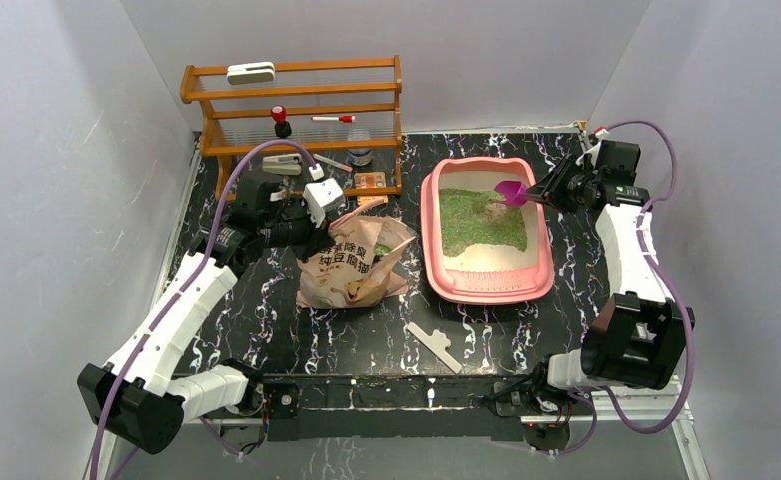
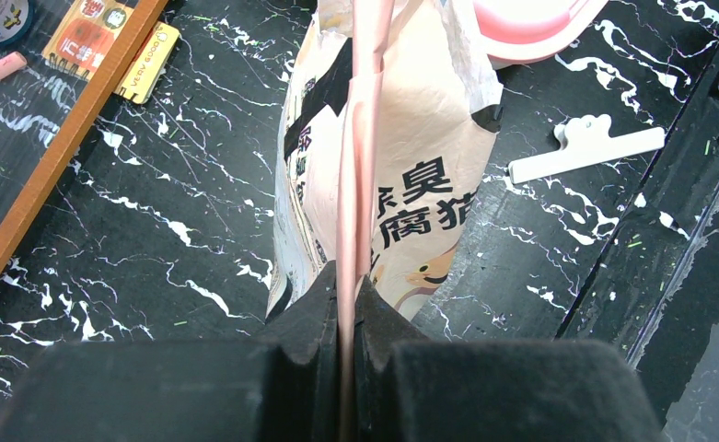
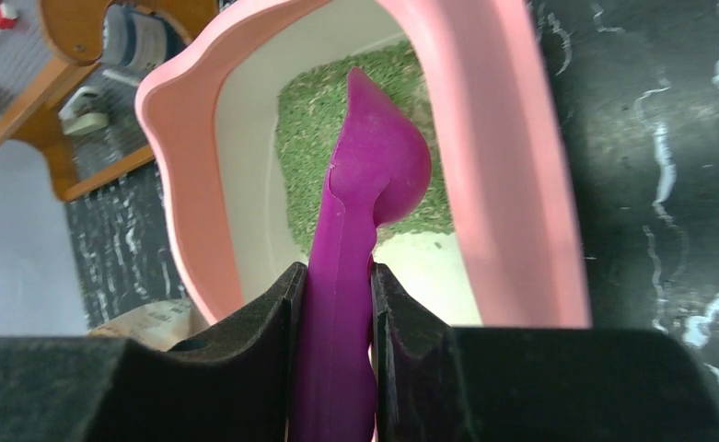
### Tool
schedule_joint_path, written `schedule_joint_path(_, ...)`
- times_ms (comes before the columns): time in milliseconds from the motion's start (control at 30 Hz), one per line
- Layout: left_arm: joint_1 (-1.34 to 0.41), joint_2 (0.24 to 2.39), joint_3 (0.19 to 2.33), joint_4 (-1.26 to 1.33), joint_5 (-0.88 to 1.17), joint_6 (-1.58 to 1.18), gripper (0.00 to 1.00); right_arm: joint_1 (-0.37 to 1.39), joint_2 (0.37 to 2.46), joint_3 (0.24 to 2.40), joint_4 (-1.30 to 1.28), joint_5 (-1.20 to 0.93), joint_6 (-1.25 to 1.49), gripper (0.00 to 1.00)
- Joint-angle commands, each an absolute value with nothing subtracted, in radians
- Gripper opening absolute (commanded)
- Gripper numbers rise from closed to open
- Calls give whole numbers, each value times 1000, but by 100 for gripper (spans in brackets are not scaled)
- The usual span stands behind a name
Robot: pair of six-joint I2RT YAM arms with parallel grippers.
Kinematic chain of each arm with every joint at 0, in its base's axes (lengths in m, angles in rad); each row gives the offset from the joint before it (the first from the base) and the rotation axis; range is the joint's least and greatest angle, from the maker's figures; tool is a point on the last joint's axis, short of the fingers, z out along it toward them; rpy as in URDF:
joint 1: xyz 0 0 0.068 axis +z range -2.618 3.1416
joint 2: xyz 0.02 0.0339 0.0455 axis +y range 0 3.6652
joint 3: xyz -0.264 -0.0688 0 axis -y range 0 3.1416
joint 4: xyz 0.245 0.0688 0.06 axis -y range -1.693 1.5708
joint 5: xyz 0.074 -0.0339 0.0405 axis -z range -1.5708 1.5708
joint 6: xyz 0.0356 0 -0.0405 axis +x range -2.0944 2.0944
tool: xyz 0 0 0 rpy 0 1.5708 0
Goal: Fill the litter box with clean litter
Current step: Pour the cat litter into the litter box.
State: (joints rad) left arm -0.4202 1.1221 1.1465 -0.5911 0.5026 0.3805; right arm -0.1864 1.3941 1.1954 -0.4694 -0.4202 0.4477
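Pink plastic marks the litter box (image 1: 487, 294), which lies right of the tabletop's middle, its far end close to the far edge. Green clean litter (image 1: 476, 222) covers most of its floor in a grainy layer, while I can see bare cream floor at the near end and in the far right corner.

My right gripper (image 3: 335, 276) is clenched on the handle of the purple scoop (image 3: 376, 166). The bowl hangs over the far right part of the box, above the granules, and I cannot tell whether it touches them.

My left gripper (image 2: 347, 281) is pinched tight on the thin upper edge of the beige printed bag (image 1: 351, 265), which sits about mid-tabletop, just left of the box.

A white clip (image 1: 434, 346) lies flat towards the near edge, apart from both bag and box. The wooden rack (image 1: 296, 110) stands along the far edge on the left.
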Motion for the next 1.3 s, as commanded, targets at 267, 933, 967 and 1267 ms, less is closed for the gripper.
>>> schedule_joint_path(267,-423,1089,1176,-509,596,372,0,-56,1250,1317,-694,-141,233,0)
schedule_joint_path(933,-423,1102,1195,-514,620,368,0,-1,1383,1658,-1097,-257,189,0)
schedule_joint_path(967,-424,1106,1200,-517,621,365,0,-1,1405,1727,-1149,-303,184,0)
schedule_joint_path(1267,-423,1114,1213,-522,618,361,0,-1,1332,1727,-980,-681,276,0)
